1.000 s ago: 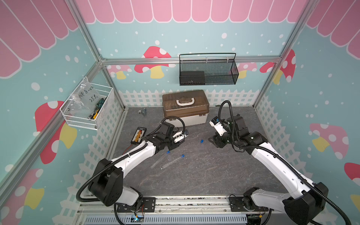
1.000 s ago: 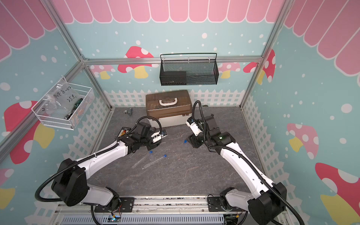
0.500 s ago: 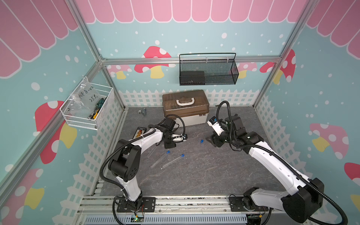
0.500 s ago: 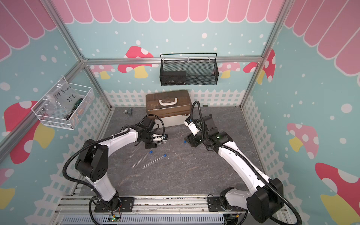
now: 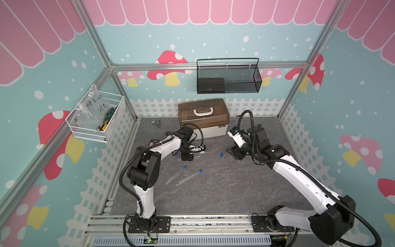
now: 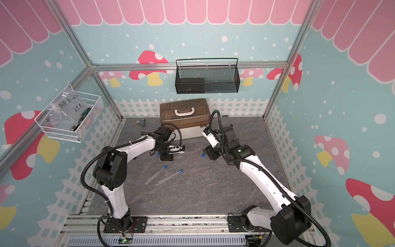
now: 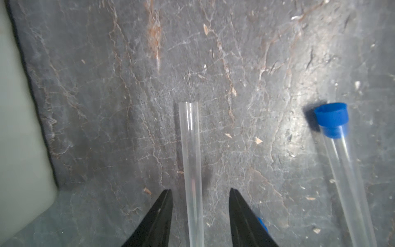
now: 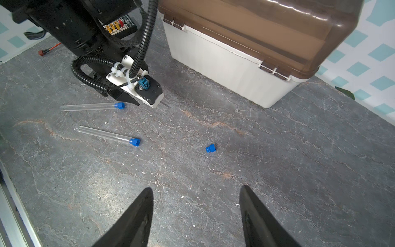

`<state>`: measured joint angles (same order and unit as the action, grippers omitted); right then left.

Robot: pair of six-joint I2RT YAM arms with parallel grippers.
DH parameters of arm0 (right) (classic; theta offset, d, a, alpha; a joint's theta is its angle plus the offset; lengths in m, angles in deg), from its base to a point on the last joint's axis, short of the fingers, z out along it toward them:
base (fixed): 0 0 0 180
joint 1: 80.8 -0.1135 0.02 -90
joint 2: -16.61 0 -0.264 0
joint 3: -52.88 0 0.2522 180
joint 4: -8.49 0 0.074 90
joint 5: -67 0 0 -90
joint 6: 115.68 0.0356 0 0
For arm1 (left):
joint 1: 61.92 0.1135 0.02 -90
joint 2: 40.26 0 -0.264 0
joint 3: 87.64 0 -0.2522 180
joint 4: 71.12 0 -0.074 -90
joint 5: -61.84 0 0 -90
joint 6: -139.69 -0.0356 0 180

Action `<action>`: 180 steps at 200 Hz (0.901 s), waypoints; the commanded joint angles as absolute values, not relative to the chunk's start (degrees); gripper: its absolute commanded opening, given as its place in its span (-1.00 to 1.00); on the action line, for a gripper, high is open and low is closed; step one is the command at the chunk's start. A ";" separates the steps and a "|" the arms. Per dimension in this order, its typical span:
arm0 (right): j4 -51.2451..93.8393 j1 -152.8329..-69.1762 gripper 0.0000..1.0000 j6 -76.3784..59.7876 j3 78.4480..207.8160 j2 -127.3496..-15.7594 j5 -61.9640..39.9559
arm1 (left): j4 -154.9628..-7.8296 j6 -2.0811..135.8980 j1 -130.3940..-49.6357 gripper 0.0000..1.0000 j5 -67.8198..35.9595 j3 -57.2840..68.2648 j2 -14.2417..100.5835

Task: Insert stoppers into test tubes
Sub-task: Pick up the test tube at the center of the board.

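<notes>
Three test tubes (image 5: 189,177) look stoppered. My left gripper (image 7: 200,190) straddles the open tube (image 7: 190,149), jaws apart, not gripping. My right gripper (image 8: 196,187), spread and empty, hovers near the loose stopper (image 8: 210,148).

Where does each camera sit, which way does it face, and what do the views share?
Top views: high above the front edge, facing down toward the back wall; both show the left arm, right arm and toolbox.
Left wrist: on the left arm, facing down at the table; the open left gripper straddles an uncapped tube without touching.
Right wrist: on the right arm, facing low across the table; the open right gripper frames a loose stopper.
Shared: right wrist also shows that tube's end under the left gripper.
</notes>
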<state>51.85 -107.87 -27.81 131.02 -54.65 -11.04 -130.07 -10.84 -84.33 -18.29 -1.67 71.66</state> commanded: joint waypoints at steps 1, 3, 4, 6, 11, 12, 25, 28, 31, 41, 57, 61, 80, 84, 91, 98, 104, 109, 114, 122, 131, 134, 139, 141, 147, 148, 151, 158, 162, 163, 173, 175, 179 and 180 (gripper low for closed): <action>51.16 -107.78 0.25 -29.28 130.89 -54.31 -10.86 | -132.35 -13.21 -84.15 -0.08 -18.22 -4.04 73.61; 51.16 -107.78 0.25 -29.28 130.89 -54.31 -10.87 | -132.34 -13.21 -84.15 -0.08 -18.27 -4.14 73.75; 51.16 -107.78 0.25 -29.33 130.89 -54.32 -10.87 | -132.38 -13.18 -84.15 -0.08 -18.29 -4.17 73.79; 51.14 -107.78 0.25 -29.29 130.89 -54.27 -10.87 | -132.37 -13.18 -84.15 -0.08 -18.38 -4.23 73.92; 51.16 -107.74 0.25 -29.28 130.89 -54.32 -10.95 | -132.36 -13.16 -84.15 -0.09 -18.81 -4.36 74.29; 51.12 -107.76 0.25 -29.28 130.89 -54.32 -10.96 | -132.30 -13.16 -84.15 -0.10 -18.83 -4.41 74.36; 51.16 -107.74 0.20 -29.35 130.85 -54.22 -11.52 | -132.38 -12.82 -84.11 -0.16 -19.58 -5.05 75.28; 51.14 -107.78 0.20 -29.29 130.81 -54.13 -11.61 | -132.34 -12.74 -84.15 -0.18 -19.55 -5.22 75.38; 51.13 -107.78 0.19 -29.28 130.80 -54.12 -11.63 | -132.38 -12.60 -84.15 -0.18 -19.55 -5.38 75.55; 51.12 -107.78 0.18 -29.51 130.80 -53.99 -11.79 | -132.34 -12.30 -84.15 -0.21 -19.47 -5.79 75.91; 51.12 -107.78 0.17 -29.55 130.56 -53.69 -11.93 | -132.34 -12.50 -84.11 -0.25 -19.48 -5.76 76.02; 51.16 -107.77 0.16 -29.61 130.54 -53.70 -11.93 | -132.31 -12.48 -84.15 -0.26 -19.61 -5.78 76.06; 51.16 -107.78 0.15 -29.58 130.45 -53.69 -11.93 | -132.79 -12.69 -84.11 -0.29 -19.99 -5.68 76.26; 51.14 -107.78 0.16 -29.59 130.45 -53.77 -11.99 | -132.95 -12.71 -84.15 -0.29 -20.07 -5.69 76.35; 51.04 -107.78 0.14 -29.53 130.54 -53.79 -12.10 | -133.44 -12.60 -84.15 -0.30 -20.15 -5.77 76.46; 51.07 -107.78 0.12 -29.33 130.54 -53.94 -12.19 | -133.69 -12.46 -84.11 -0.30 -20.28 -5.86 76.62; 50.98 -107.78 0.11 -29.28 130.54 -53.96 -12.19 | -133.80 -12.51 -84.14 -0.31 -20.48 -5.86 76.68; 50.99 -107.78 0.10 -29.22 130.54 -54.05 -12.19 | -133.91 -12.49 -84.15 -0.31 -20.66 -5.79 76.77; 50.99 -107.78 0.10 -29.17 130.54 -54.12 -12.19 | -133.92 -12.51 -84.15 -0.31 -20.86 -5.75 76.88; 50.98 -107.72 0.09 -29.17 130.54 -54.14 -12.20 | -134.00 -12.52 -84.15 -0.32 -21.19 -5.84 77.05; 50.99 -107.75 0.08 -29.07 130.54 -54.14 -12.19 | -134.16 -12.48 -84.15 -0.33 -21.48 -6.03 77.24; 50.99 -107.78 0.08 -29.05 130.54 -54.14 -12.19 | -134.20 -12.45 -84.15 -0.33 -21.52 -6.11 77.33; 50.99 -107.78 0.07 -29.02 130.54 -54.11 -12.19 | -134.19 -12.45 -84.15 -0.34 -21.62 -6.17 77.42; 50.99 -107.76 0.08 -29.00 130.54 -54.13 -12.24 | -134.21 -12.41 -84.15 -0.34 -21.67 -6.19 77.47; 50.99 -107.74 0.07 -28.98 130.54 -54.06 -12.27 | -134.23 -12.44 -84.15 -0.35 -21.62 -6.30 77.57; 50.99 -107.76 0.07 -29.04 130.54 -54.06 -12.27 | -134.21 -12.45 -84.15 -0.35 -21.73 -6.30 77.58; 50.99 -107.77 0.07 -28.96 130.54 -54.03 -12.28 | -134.15 -12.45 -84.15 -0.35 -21.76 -6.25 77.60; 50.99 -107.78 0.07 -28.97 130.45 -53.99 -12.28 | -134.17 -12.44 -84.15 -0.35 -21.91 -6.35 77.76; 50.99 -107.78 0.07 -28.95 130.43 -53.97 -12.28 | -134.17 -12.45 -84.15 -0.35 -22.00 -6.37 77.78; 50.94 -107.78 0.07 -28.94 130.44 -53.97 -12.28 | -134.18 -12.45 -84.15 -0.35 -22.00 -6.38 77.78; 50.99 -107.77 0.06 -28.96 130.46 -53.97 -12.28 | -134.19 -12.28 -84.15 -0.38 -22.21 -6.39 77.87; 50.99 -107.78 0.06 -28.98 130.43 -53.94 -12.28 | -134.19 -12.21 -84.15 -0.39 -22.19 -6.46 77.93; 50.94 -107.77 0.05 -28.96 130.41 -53.96 -12.28 | -134.20 -12.08 -84.15 -0.41 -22.19 -6.44 77.91; 50.97 -107.78 0.06 -28.94 130.43 -53.97 -12.28 | -134.19 -12.09 -84.15 -0.41 -22.23 -6.46 77.93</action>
